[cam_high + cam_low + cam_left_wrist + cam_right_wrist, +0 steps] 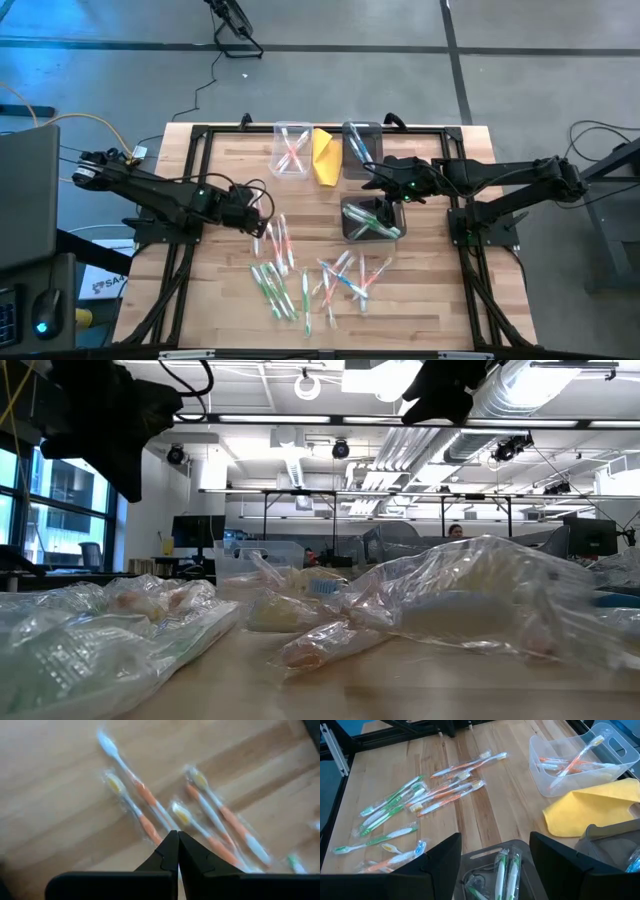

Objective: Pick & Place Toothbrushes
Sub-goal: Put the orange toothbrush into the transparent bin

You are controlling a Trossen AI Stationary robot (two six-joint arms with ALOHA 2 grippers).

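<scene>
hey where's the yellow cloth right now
In the high view the yellow cloth lies at the table's far edge, between the clear bin with orange toothbrushes on its left and a darker bin on its right.

Overhead looks straight down; low, perhaps table-level; wrists close, sharing the toothbrushes (445, 785)

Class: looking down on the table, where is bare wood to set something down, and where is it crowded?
Bare wood lies left of the clear bin and right of the dark bins. The front middle is crowded with loose toothbrushes; a yellow cloth fills the gap between the back bins.
</scene>
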